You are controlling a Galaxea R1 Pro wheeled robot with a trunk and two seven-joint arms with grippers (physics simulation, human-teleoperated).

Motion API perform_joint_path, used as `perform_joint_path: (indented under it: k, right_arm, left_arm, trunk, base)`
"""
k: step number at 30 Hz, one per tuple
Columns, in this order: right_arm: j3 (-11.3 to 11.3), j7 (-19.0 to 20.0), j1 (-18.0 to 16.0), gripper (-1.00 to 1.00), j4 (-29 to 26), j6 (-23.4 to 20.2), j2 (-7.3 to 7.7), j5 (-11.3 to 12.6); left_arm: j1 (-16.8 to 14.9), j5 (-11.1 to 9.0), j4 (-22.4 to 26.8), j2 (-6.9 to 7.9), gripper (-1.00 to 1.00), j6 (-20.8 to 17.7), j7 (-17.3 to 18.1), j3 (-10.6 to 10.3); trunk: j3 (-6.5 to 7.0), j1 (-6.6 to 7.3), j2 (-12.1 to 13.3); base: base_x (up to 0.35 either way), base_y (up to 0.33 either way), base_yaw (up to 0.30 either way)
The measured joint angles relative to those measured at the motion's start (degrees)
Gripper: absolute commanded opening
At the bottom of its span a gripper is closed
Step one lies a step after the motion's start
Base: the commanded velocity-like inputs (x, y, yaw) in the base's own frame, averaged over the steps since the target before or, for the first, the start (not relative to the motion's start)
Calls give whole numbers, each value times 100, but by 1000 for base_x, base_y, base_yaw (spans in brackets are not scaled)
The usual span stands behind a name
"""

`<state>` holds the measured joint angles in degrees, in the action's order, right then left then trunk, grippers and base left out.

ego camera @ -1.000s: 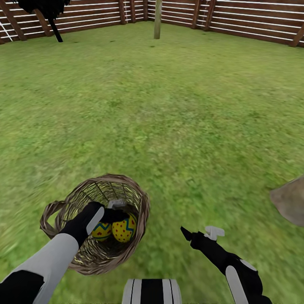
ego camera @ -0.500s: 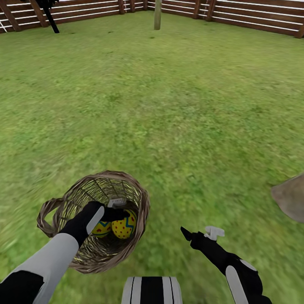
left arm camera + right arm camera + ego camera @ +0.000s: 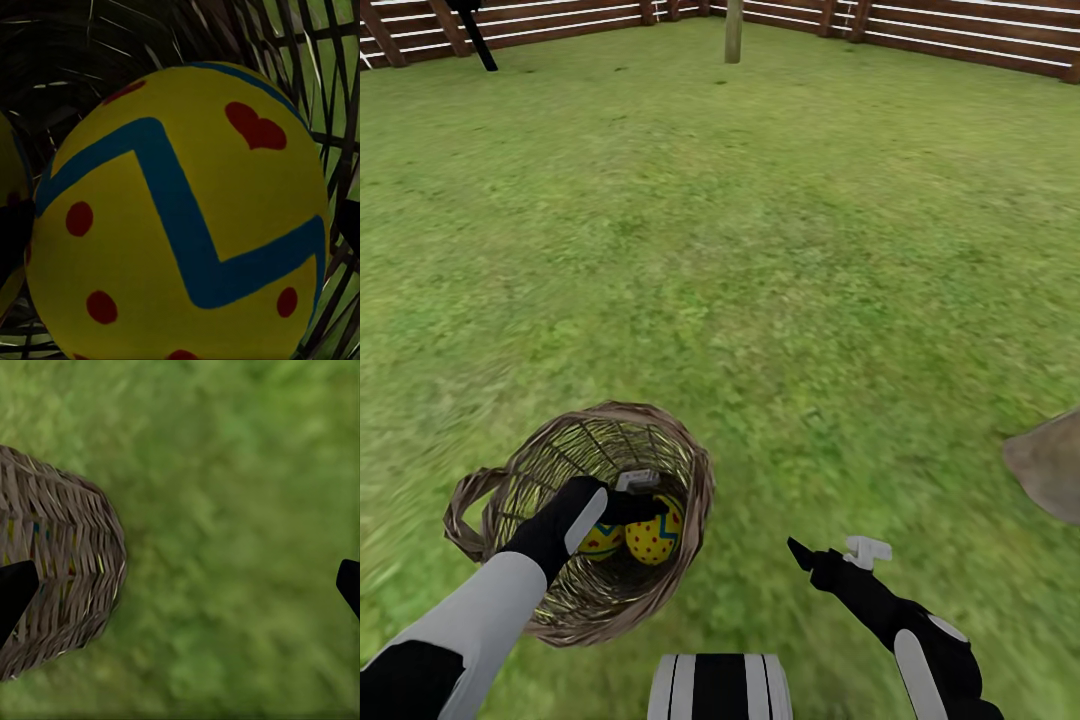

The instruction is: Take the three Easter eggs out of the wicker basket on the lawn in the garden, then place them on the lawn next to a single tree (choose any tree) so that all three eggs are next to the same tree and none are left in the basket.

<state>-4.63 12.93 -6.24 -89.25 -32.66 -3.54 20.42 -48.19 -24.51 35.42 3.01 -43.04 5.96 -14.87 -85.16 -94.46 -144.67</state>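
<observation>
The wicker basket [image 3: 560, 600] stands on the lawn [image 3: 760, 250] close in front of me. Two yellow Easter eggs lie inside it, one with red dots [image 3: 657, 535] and one with a blue zigzag [image 3: 600, 543]. My left gripper [image 3: 645, 497] reaches down into the basket just above them. In the left wrist view the zigzag egg [image 3: 180, 217] sits between the open dark fingertips [image 3: 10, 236], very close. My right gripper [image 3: 832, 550] hovers open over the grass to the right of the basket [image 3: 52, 570]. A pale tree trunk [image 3: 733, 30] stands far off by the fence.
A brown slatted fence [image 3: 960, 30] closes the far side of the garden. A dark, thin-trunked tree [image 3: 472, 25] stands at the far left. A grey-brown slab [image 3: 1048, 475] lies on the grass at the right edge. Open grass stretches between me and the trunk.
The whole view has shifted, so the camera has tilted down a little. Both arms keep their poses, with the left gripper still in the basket over the eggs.
</observation>
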Motion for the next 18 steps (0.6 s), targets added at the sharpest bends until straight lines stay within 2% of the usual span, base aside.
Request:
perform_joint_path:
  k: [18]
  right_arm:
    - [-2,0,-2,100,0,0,0,0]
  left_arm:
    - [2,-27,7,-1,100,-4,-27,-2]
  trunk:
    - [0,0,0]
  base:
    - [0,0,0]
